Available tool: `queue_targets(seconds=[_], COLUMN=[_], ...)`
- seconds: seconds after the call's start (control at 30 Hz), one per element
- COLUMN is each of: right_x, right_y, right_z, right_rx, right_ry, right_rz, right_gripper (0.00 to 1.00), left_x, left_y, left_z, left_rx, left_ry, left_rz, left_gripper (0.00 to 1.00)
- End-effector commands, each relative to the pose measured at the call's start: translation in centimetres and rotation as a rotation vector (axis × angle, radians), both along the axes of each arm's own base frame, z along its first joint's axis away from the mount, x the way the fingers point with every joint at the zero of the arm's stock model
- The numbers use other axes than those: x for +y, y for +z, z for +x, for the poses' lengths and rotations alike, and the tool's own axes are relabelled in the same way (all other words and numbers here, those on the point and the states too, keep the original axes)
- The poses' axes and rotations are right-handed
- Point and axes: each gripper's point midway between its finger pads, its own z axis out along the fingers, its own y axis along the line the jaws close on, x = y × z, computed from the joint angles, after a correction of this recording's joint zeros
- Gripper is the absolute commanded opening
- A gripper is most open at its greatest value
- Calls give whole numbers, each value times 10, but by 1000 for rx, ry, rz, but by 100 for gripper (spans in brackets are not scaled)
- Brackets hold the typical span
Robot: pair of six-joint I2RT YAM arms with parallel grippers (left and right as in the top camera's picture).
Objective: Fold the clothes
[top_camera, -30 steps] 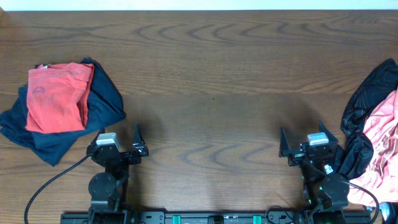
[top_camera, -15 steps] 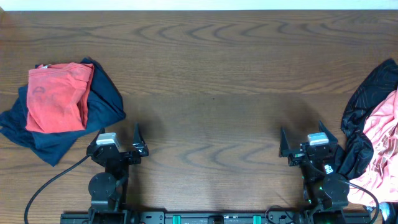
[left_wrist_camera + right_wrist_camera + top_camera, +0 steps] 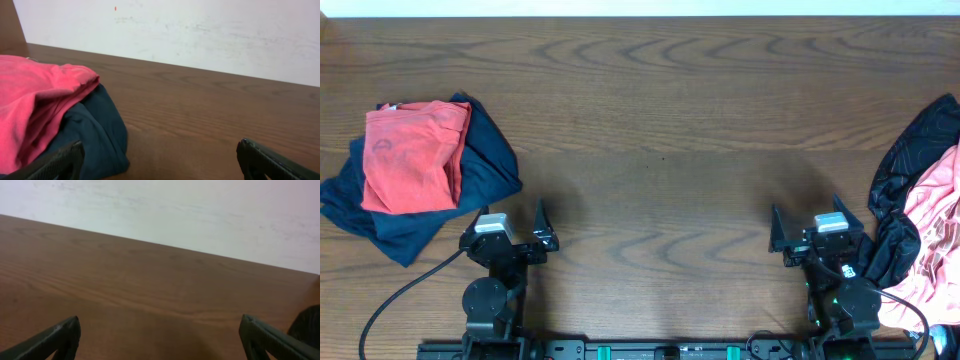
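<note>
Both left fingers [image 3: 541, 214] and right fingers [image 3: 775, 228] are spread, empty. The pink T-shirt [image 3: 938, 212] is bunched against a black garment [image 3: 920, 140]; both could be dragged up together.

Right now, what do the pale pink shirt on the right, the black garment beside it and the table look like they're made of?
Pale pink shirt: soft knit, probably cotton; matte, loosely crumpled.
Black garment: thinner fabric, maybe synthetic; slight sheen, fine pattern.
Table: wood or wood-look laminate; brown swirling grain, smooth satin finish.
</note>
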Motion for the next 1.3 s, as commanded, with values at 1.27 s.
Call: queue_targets(seconds=[1.27], right_x=[-34], right_y=[9], right_z=[15], right_rx=[626], right_ry=[-284], right_rz=[207], right_gripper=[99], left_x=[-20], left_y=[33], left_z=[4], left_rx=[524], left_ry=[-83], left_rz=[-98], left_gripper=[98])
